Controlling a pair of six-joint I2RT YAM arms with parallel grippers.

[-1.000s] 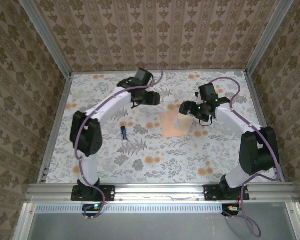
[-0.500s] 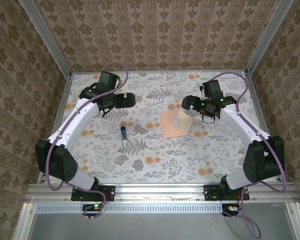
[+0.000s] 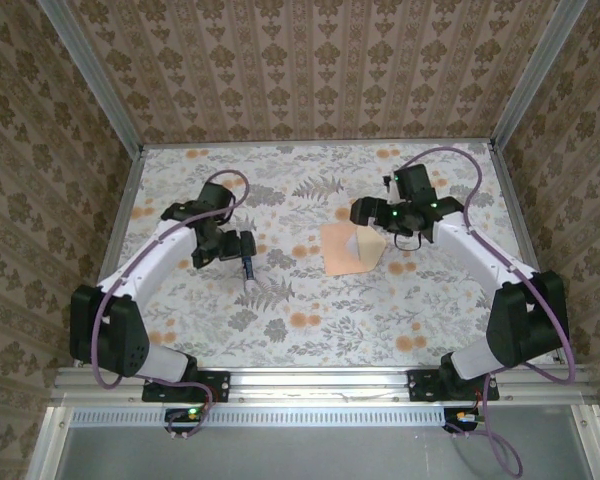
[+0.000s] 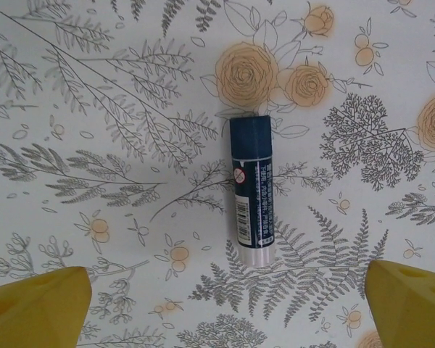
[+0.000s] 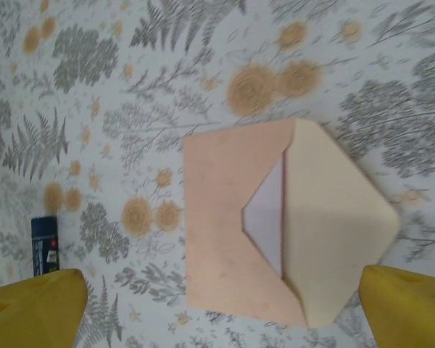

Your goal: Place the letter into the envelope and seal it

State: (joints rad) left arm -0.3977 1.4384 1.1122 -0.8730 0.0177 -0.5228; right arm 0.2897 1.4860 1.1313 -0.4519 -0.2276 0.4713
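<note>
Item 1: your left gripper [image 3: 243, 246]; jaws spread wide, holding nothing, touching nothing; it hangs over a glue stick [image 4: 251, 192], which lies flat on the table [image 3: 310, 320] between the yellow fingers [image 4: 36, 308] and apart from both.

Item 2: your right gripper [image 3: 363, 212]; jaws spread wide, empty; it sits above the far edge of the envelope [image 5: 217, 217].

Item 3: envelope; peach, plain, lying flat right of the table's middle; its pointed flap is folded open, cream inner face up, tip towards your right arm.

Item 4: letter [image 5: 268, 217]; tucked inside the envelope; you see only a pale whitish wedge in the V-shaped mouth.
</note>
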